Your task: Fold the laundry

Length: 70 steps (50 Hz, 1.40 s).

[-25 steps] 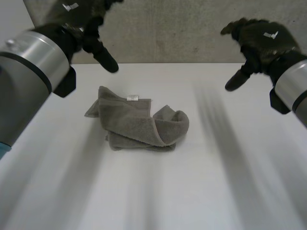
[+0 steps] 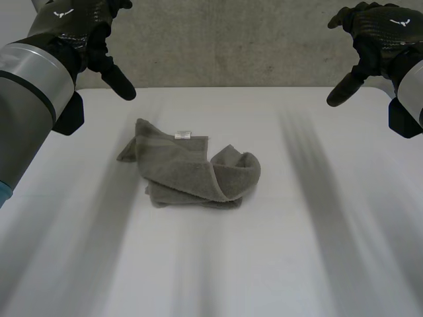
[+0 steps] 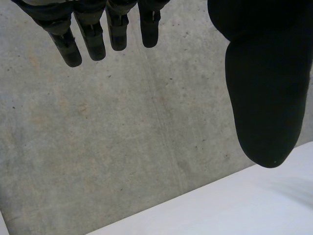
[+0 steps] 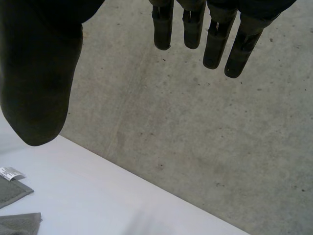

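Note:
A grey towel [image 2: 192, 173] lies crumpled and partly folded on the white table [image 2: 297, 251], a little left of centre, with a small white label [image 2: 183, 135] at its far edge. My left hand [image 2: 82, 30] is raised high over the table's far left, open, fingers straight [image 3: 93, 36] and thumb spread, holding nothing. My right hand [image 2: 377, 33] hangs high over the far right, also open and empty, its fingers [image 4: 215, 39] straight. Both hands are well apart from the towel. A towel corner [image 4: 12, 191] and its label [image 4: 10, 173] show below the right thumb.
A grey concrete wall [image 2: 238, 46] rises right behind the table's far edge. White tabletop stretches round the towel on all sides.
Both hands have drawn outward, the left toward the far left corner, the right toward the far right. The towel has not moved.

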Each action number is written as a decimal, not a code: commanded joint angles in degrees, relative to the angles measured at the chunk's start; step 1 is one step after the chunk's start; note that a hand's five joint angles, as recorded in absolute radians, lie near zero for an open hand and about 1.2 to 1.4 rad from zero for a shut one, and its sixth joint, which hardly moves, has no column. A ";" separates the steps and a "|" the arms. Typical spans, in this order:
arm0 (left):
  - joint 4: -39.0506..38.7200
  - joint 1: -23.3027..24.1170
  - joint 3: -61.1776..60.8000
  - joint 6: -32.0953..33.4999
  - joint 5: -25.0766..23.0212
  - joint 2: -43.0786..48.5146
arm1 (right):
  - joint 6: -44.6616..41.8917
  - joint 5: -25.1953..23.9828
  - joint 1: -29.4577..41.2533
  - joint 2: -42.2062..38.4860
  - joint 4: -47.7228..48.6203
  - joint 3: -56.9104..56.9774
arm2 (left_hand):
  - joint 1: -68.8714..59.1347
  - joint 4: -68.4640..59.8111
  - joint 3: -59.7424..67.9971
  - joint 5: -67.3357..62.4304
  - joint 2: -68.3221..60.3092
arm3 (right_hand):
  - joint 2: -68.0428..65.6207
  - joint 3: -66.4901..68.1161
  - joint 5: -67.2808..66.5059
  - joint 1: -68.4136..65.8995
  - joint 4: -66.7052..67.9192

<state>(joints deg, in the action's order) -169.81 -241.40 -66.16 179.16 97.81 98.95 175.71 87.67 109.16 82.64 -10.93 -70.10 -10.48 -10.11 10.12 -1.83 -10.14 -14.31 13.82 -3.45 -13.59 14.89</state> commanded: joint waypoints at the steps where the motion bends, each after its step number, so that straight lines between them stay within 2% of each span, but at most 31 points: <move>1: -0.34 0.05 -0.64 0.13 -0.52 1.07 | -4.30 -2.67 0.00 0.06 -0.14 0.23 | -0.07 -0.44 0.43 1.28 -0.42 | 4.31 -3.82 3.45 3.59 -4.89; 4: -0.43 -0.03 -0.90 0.49 -2.71 2.91 | -7.32 -3.91 0.09 -0.11 -0.32 0.05 | -0.07 -0.44 0.43 1.28 -0.42 | 4.31 -3.82 3.45 3.59 -4.89; 6: -0.43 0.05 -0.99 1.19 -4.38 4.23 | -16.41 -6.28 0.27 -0.46 -0.67 -0.91 | -0.07 -0.44 0.43 1.28 -0.42 | 4.31 -3.82 3.45 3.59 -4.89; 8: -0.69 0.05 -1.25 2.59 -7.62 7.03 | -20.46 -6.55 0.44 -0.81 -0.93 -1.09 | -0.07 -0.44 0.43 1.28 -0.42 | 4.31 -3.82 3.45 3.59 -4.89; 11: -1.92 0.14 -1.87 4.87 -9.04 10.54 | -25.06 -6.20 0.44 -0.90 -1.90 -1.27 | -0.91 -1.27 1.27 0.44 -1.25 | 4.31 -3.82 3.45 3.59 -4.89; 20: -11.94 4.01 -4.07 12.44 -9.48 19.88 | -24.81 -6.46 0.27 -2.14 -2.43 -2.32 | -3.27 -3.63 3.63 -1.92 -3.61 | 4.31 -3.82 3.45 3.59 -4.89; 22: -15.36 5.41 -3.98 18.56 -9.48 23.81 | -24.98 -6.72 0.18 -3.10 -2.52 -3.28 | -6.95 -7.32 7.31 -5.60 -7.29 | 4.31 -3.82 3.45 3.59 -4.89; 25: -16.87 5.50 -3.89 22.37 -9.48 25.59 | -25.07 -7.25 0.44 -4.85 -2.52 -3.82 | -8.31 -8.68 8.67 -6.96 -8.66 | 4.31 -3.82 3.45 3.59 -4.89; 26: -18.08 5.50 -3.72 26.20 -9.57 27.42 | -25.07 -7.25 0.44 -4.86 -2.52 -3.82 | -9.98 -10.35 10.34 -8.63 -10.32 | 4.31 -3.82 3.45 3.59 -4.89; 30: -21.60 5.50 -3.45 35.97 -9.57 31.82 | -24.90 -8.82 0.71 -9.76 -1.11 -3.91 | -22.41 -22.78 22.77 -21.06 -22.75 | 4.31 -3.82 3.45 3.59 -4.89; 31: -21.61 5.50 -3.45 35.99 -9.57 31.83 | -24.89 -8.83 0.71 -9.78 -1.11 -3.91 | -22.44 -22.81 22.80 -21.09 -22.79 | 4.31 -3.82 3.45 3.59 -4.89; 33: -22.67 5.50 -3.89 37.93 -9.57 32.80 | -24.11 -13.47 0.71 -15.03 2.03 -3.82 | -24.13 -24.49 24.48 -22.77 -24.47 | 4.31 -3.82 3.45 3.59 -4.89; 36: -23.19 5.77 -5.04 39.60 -10.45 33.68 | -21.31 -16.56 0.79 -20.13 7.13 -3.91 | -28.16 -28.53 28.52 -26.81 -28.51 | 4.31 -3.82 3.45 3.59 -4.89; 38: -23.54 5.77 -6.52 39.95 -12.46 33.15 | -18.42 -16.83 0.79 -22.50 9.41 -3.64 | -41.04 -41.41 41.40 -39.69 -41.39 | 4.31 -3.82 3.45 3.59 -4.89; 39: -23.54 5.77 -6.53 39.95 -12.47 33.15 | -18.39 -16.83 0.79 -22.53 9.44 -3.64 | -41.12 -41.48 41.47 -39.76 -41.46 | 4.31 -3.82 3.45 3.59 -4.89; 40: -23.54 5.77 -6.96 40.04 -13.08 32.54 | -14.91 -16.92 0.79 -24.96 11.35 -2.86 | -49.44 -49.81 49.80 -48.09 -49.79 | 4.31 -3.82 3.45 3.59 -4.89; 41: -23.54 5.77 -6.97 40.04 -13.08 32.53 | -11.39 -17.27 0.88 -27.51 13.11 -2.07 | -49.53 -49.89 49.88 -48.17 -49.87 | 4.31 -3.82 3.45 3.59 -4.89; 43: -23.46 5.77 -7.58 39.86 -13.26 30.08 | -8.40 -17.62 0.97 -29.80 14.61 -0.93 | -60.08 -60.45 60.44 -58.73 -60.43 | 4.31 -3.82 3.45 3.59 -4.89; 49: -23.19 5.68 -9.69 39.60 -13.88 27.70 | -4.68 -18.32 3.25 -38.50 13.40 6.27 | -60.80 -61.16 61.15 -59.44 -61.14 | 4.31 -3.82 3.45 3.59 -4.89; 57: -23.72 5.68 -13.47 39.60 -16.86 27.96 | -4.68 -21.39 4.05 -43.17 10.67 9.37 | -60.12 -60.49 60.48 -58.77 -60.47 | 4.31 -3.82 3.45 3.59 -4.89; 59: -24.16 5.68 -13.56 39.60 -18.88 28.31 | -4.68 -22.36 4.13 -43.79 10.67 9.28 | -50.78 -51.14 51.14 -49.43 -51.12 | 4.31 -3.82 3.45 3.59 -4.89; 60: -24.16 5.68 -13.56 39.60 -18.89 28.31 | -4.68 -23.24 4.66 -44.32 10.67 9.28 | -50.70 -51.07 51.06 -49.35 -51.05 | 4.31 -3.82 3.45 3.59 -4.89; 61: -24.77 5.68 -13.39 39.60 -19.58 28.75 | -4.68 -23.25 4.66 -44.32 10.67 9.28 | -40.21 -40.58 40.57 -38.86 -40.56 | 4.31 -3.82 3.45 3.59 -4.89; 62: -25.38 5.68 -13.04 39.60 -20.20 29.19 | -4.68 -23.77 5.18 -44.50 10.67 9.28 | -36.44 -36.81 36.80 -35.09 -36.79 | 4.31 -3.82 3.45 3.59 -4.89; 64: -25.91 5.68 -12.69 39.60 -20.38 29.54 | -4.68 -24.04 5.45 -44.59 10.67 9.28 | -38.40 -38.77 38.76 -37.05 -38.75 | -0.49 0.97 -1.34 -1.20 -0.10; 65: -26.09 5.68 -12.16 39.60 -20.38 29.81 | -4.68 -24.04 5.63 -44.59 10.75 9.28 | -48.42 -48.78 48.77 -47.06 -48.76 | -14.81 15.29 -15.66 -15.52 14.22; 66: -26.09 5.68 -12.15 39.60 -20.38 29.81 | -4.68 -24.04 5.63 -44.59 10.76 9.28 | -48.52 -48.88 48.87 -47.16 -48.86 | -14.95 15.43 -15.81 -15.67 14.37; 67: -26.09 5.68 -11.37 39.60 -20.38 29.98 | -4.68 -24.13 5.63 -44.41 10.84 9.45 | -65.50 -65.87 65.86 -64.15 -65.85 | -34.11 34.59 -34.96 -34.82 33.52; 68: -26.09 5.68 -11.36 39.60 -20.38 29.98 | -4.77 -23.87 5.63 -43.89 10.84 10.06 | -65.67 -66.04 66.03 -64.32 -66.02 | -57.94 58.42 -58.80 -58.66 57.36; 69: -26.27 5.68 -9.97 39.60 -20.29 30.07 | -4.77 -23.86 5.63 -43.88 10.84 10.07 | -69.48 -69.85 69.84 -68.13 -69.83 | -58.18 58.66 -59.04 -58.90 57.60; 70: -26.27 5.68 -9.96 39.60 -20.29 30.07 | -4.51 -23.25 5.63 -43.01 10.93 11.29 | -69.52 -69.89 69.88 -68.17 -69.86 | -65.62 66.10 -66.47 -66.33 65.03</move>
<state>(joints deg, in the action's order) -195.57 -235.73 -78.46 218.76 77.52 128.52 171.01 63.71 114.61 38.08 -0.31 -60.49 -59.61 -59.90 60.26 -49.52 -60.32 -49.41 48.66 -39.08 -49.58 48.35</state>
